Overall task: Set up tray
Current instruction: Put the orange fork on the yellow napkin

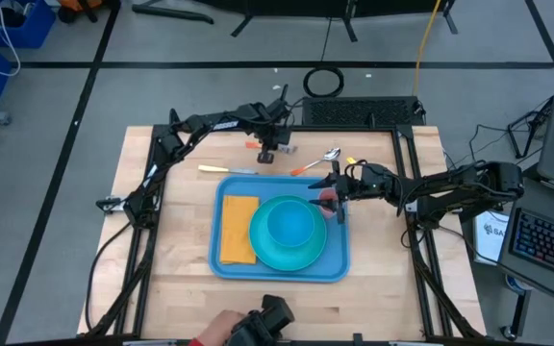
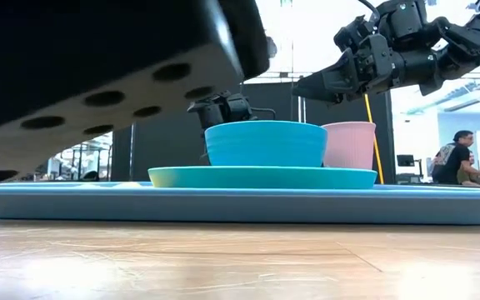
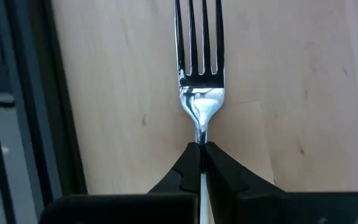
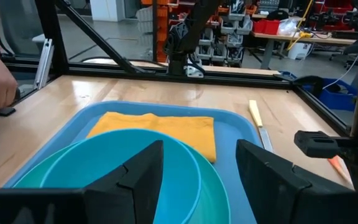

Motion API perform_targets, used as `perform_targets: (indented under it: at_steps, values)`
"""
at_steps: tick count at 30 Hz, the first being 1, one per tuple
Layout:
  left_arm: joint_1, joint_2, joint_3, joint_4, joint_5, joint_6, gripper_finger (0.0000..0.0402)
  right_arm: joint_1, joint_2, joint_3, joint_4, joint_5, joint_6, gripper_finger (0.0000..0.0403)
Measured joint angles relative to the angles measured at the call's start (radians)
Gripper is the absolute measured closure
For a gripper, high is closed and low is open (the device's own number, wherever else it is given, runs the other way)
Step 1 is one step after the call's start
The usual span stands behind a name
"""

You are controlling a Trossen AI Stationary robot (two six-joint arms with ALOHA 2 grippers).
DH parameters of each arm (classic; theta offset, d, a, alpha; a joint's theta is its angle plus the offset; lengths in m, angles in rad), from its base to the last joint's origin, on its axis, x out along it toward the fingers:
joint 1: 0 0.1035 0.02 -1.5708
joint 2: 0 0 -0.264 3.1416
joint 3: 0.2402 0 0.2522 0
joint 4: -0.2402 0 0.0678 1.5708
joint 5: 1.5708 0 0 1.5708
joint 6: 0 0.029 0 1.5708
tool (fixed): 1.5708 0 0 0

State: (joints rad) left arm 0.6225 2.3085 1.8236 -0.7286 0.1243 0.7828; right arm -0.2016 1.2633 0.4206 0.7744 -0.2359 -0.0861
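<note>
The tray (image 1: 227,261) is lying flat on the near-centre of the wooden table (image 1: 171,288), its long axis running left to right across the table. It is light-blue plastic, rectangular, with rounded corners and a low raised rim.

On the tray, a folded yellow-orange napkin (image 1: 239,229) is lying at the left, its long side running front to back. A round teal plate (image 1: 263,252) is sitting beside it, carrying a blue bowl (image 1: 290,222). A pink cup (image 2: 350,144) is standing at the tray's far right corner.

The right gripper (image 1: 336,192) is hovering over the tray's far right corner with its jaws standing half open and holding nothing.

Beyond the tray, a knife (image 1: 227,169) and a spoon (image 1: 328,154) are lying on bare light wood.

The left gripper (image 1: 267,153) is positioned past the tray's far edge, its jaws closed narrowly on the handle of a shiny metal fork (image 3: 199,68).

A person's hand (image 1: 221,327) is showing at the near table edge. A seated person (image 2: 451,161) is visible in the room behind.
</note>
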Motion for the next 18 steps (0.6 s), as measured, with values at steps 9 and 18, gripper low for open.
perform_targets:
  at_steps: [9,18]
  values:
    - [0.012,-0.029,0.0,-0.002,-0.003,-0.16,0.0394,0.0,0.0,0.0,-0.01,0.0,-0.016,0.0209]
    - [0.012,-0.088,0.0,-0.039,0.002,-0.321,0.0394,0.0,0.0,-0.043,0.033,0.001,-0.006,0.0209]
